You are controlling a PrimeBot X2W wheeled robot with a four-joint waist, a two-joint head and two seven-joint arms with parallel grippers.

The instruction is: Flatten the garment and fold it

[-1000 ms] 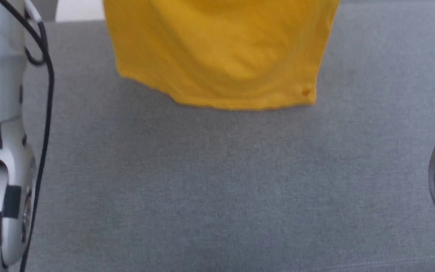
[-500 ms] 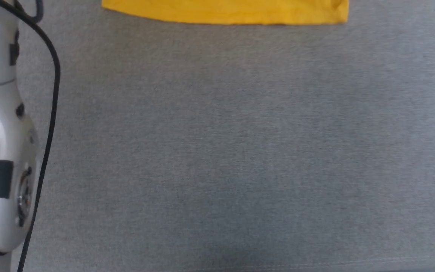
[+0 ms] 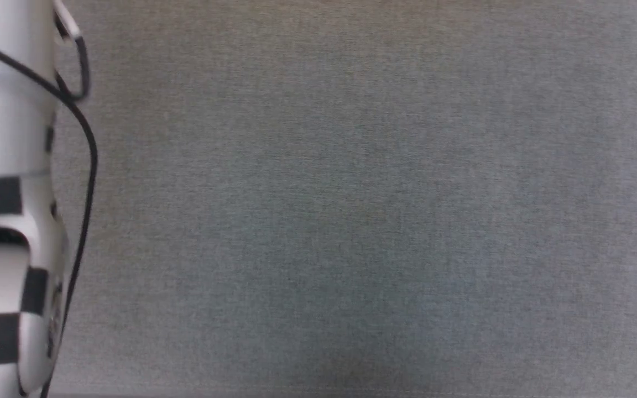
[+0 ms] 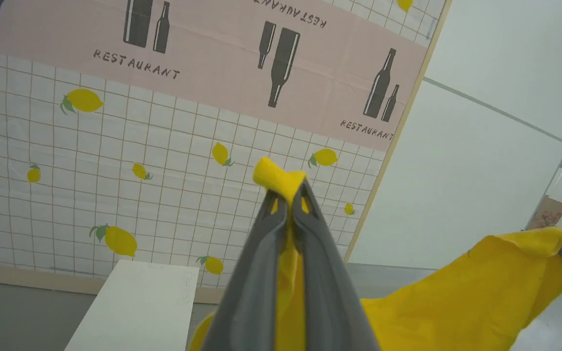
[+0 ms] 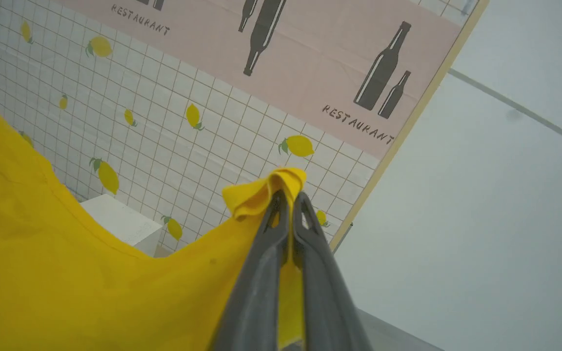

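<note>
Left side: the left gripper (image 4: 288,195) is pinched tight on a bunched tuft of the garment (image 4: 456,292), which pokes out past the fingertips towards 12 o'clock in the left wrist view.
Right side: the right gripper (image 5: 291,197) is clamped the same way on another yellow tuft.
Where the cloth is: it is held in the air and sags as a plain yellow sheet between the two grips. In the left wrist view it runs from 6 o'clock out to 3 o'clock, where the other gripper's tips hold it. In the right wrist view it spreads to 8 o'clock.
Part gripped: cannot be told, hem or shoulders.
Behind: a wall panel (image 4: 164,161) printed with lemons and bottles, and a white box (image 4: 134,307) at 7 o'clock.
Head view: a grey surface (image 3: 351,221), with a pale forearm (image 3: 3,193) and a black cable (image 3: 83,166) at 9 o'clock.
Done, as judged: the cloth is lifted by two points and opened out.
Left, as judged: laying it flat on the grey surface, smoothing it, and every fold.
</note>
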